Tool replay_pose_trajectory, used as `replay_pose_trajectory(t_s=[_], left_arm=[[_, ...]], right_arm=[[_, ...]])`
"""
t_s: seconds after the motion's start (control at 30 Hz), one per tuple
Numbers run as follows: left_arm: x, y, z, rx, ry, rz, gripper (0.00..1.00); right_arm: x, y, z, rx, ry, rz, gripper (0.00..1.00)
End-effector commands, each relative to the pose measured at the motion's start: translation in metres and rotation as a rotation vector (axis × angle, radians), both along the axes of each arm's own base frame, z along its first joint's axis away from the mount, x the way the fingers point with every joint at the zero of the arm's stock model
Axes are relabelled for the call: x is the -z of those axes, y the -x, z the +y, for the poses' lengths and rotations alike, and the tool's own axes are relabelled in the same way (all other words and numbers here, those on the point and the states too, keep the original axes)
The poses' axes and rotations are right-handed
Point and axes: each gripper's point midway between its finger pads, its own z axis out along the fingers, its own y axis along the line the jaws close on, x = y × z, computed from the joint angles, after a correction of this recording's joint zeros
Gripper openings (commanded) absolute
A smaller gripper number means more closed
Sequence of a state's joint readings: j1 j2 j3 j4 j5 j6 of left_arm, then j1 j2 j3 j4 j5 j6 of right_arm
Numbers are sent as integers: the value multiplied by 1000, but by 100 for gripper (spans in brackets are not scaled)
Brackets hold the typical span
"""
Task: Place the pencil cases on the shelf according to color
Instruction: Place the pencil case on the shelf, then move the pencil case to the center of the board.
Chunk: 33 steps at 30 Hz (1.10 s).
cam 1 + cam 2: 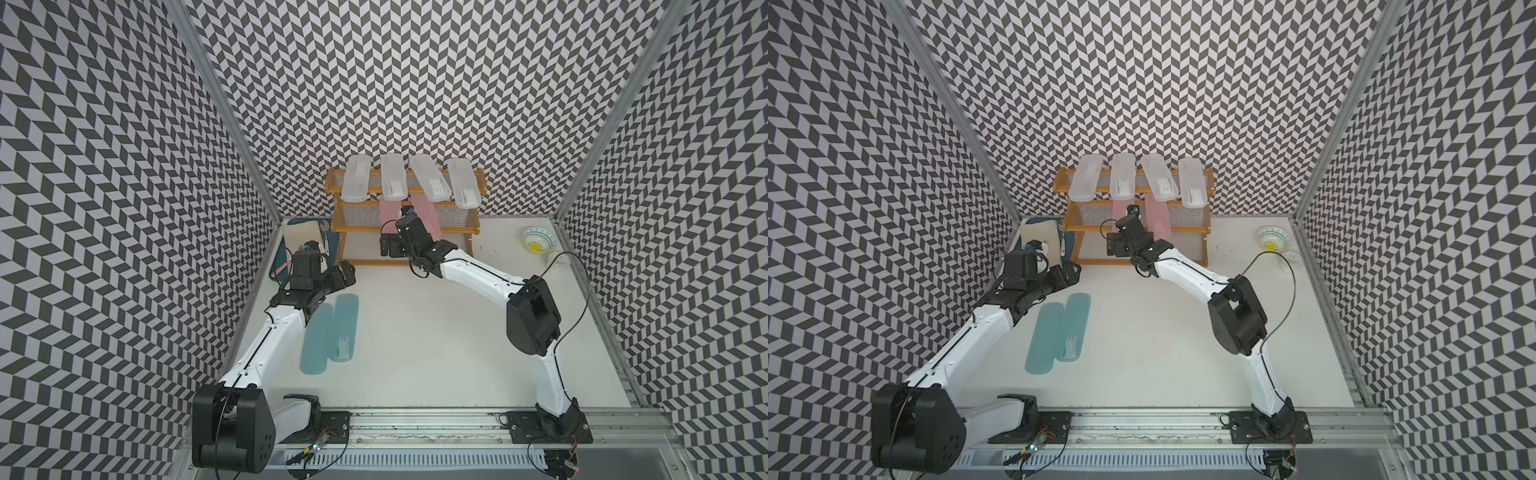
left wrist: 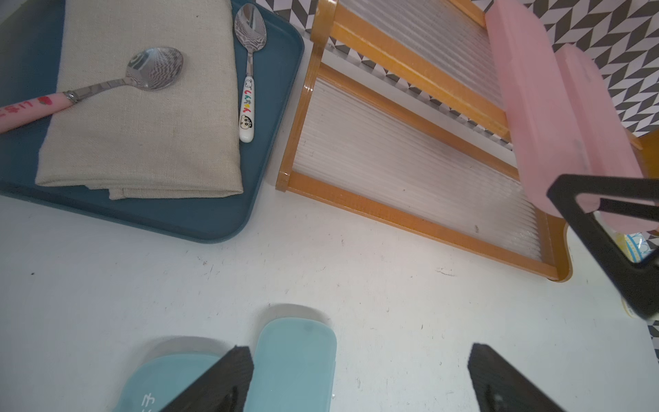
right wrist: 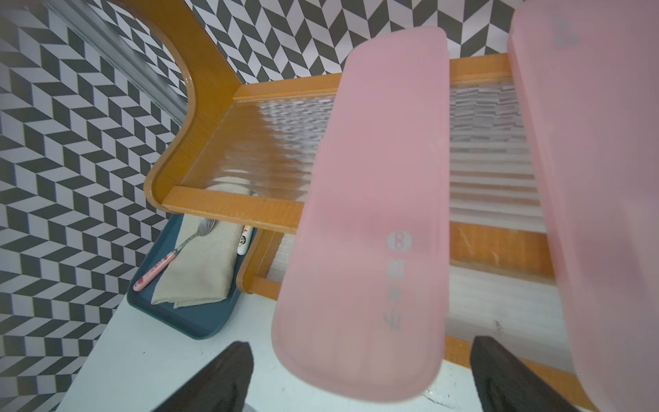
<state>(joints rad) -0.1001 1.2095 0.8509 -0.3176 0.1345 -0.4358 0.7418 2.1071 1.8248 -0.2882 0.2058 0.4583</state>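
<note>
Top view, white table [image 1: 415,353]: shelf [image 1: 457,227] back centre, tray [image 1: 279,259] just left of it, bowl [image 1: 539,240] upper right. Teal cases [image 1: 318,338] [image 1: 345,328] lie side by side, left of centre. Shelf top tier: 4 white cases [image 1: 355,178] [image 1: 394,176] [image 1: 430,178] [image 1: 464,183] in a row, overhanging front. Mid tier: 2 pink cases [image 1: 388,210] [image 1: 426,208]. Tray: cloth [image 1: 301,232] w/ pink spoon [image 2: 107,85] on it, white spoon [image 2: 248,71] beside the cloth.

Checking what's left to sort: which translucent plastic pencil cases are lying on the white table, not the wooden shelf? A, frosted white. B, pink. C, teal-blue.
C: the two teal-blue translucent plastic pencil cases lie side by side on the white table; the frosted white cases and pink cases rest on the orange-brown wooden shelf.
</note>
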Motion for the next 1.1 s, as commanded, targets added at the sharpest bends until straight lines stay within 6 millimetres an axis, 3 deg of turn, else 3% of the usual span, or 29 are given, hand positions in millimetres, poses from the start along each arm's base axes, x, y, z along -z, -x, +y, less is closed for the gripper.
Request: replay_pose_trajectory(t_s=[0.0, 0.2, 0.4, 0.67, 0.87, 1.07], left_arm=[[3, 0, 2, -13, -28, 9, 100], [25, 10, -3, -57, -21, 74, 100], [66, 42, -16, -88, -42, 175, 99], [115, 81, -28, -109, -1, 293, 100], [126, 95, -24, -144, -51, 336, 100], [124, 99, -14, -195, -104, 339, 99]], right_arm=[[-65, 15, 5, -47, -154, -94, 100], [-72, 44, -14, -69, -146, -101, 100], [-67, 78, -41, -91, -133, -111, 100], [-23, 124, -65, -135, -89, -14, 100], [24, 147, -76, -156, -41, 58, 99], [35, 154, -88, -147, -5, 64, 100]])
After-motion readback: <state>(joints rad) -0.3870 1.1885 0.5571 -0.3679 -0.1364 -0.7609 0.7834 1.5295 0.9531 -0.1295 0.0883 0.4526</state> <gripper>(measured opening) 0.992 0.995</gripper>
